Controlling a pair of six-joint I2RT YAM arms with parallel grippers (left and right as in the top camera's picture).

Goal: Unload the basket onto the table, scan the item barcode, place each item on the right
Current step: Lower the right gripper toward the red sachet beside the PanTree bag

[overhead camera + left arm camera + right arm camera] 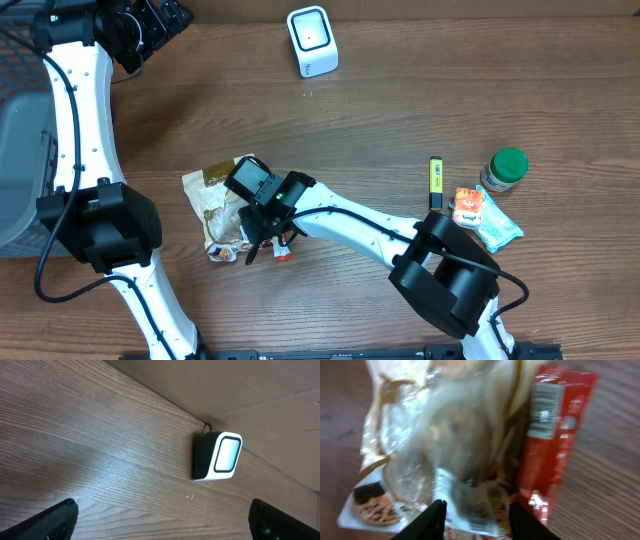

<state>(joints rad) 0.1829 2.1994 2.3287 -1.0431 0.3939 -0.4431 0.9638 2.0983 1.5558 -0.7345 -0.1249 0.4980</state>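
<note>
The right gripper (pixel 262 243) hangs low over the middle of the wooden bench (pixel 400 110). Its two black fingers (pixel 436 519) stand part way apart, not pressed together. A see-through snack bag (pixel 213 205) lies under them, and some of it shows in the gap. I cannot tell if the fingers touch the bag. The bag is crinkly and has pale and brown food inside, but the close picture is blurry, so I cannot tell what kind. One corner of the bag has a little picture of a round brown treat. A thin red packet (pixel 554 435) lies flat right beside the bag, touching its edge. It has a black and white barcode on its top end, facing up. The scanner (pixel 312 40) is a small white box at the far edge of the bench, well apart from the bag and the packet. The left gripper (pixel 165 521) is up near the far left corner with its fingers spread as wide as they go. It holds nothing, and its camera looks at the scanner's glowing window. A grey basket (pixel 22 170) sits at the left edge, and only part of it shows. On the right side a jar with a green lid (pixel 505 169) stands with the lid on. Near it lie a yellow and black pen (pixel 436 182), an orange packet (pixel 466 207) and a light green packet (pixel 498 226), the two packets touching each other.
</note>
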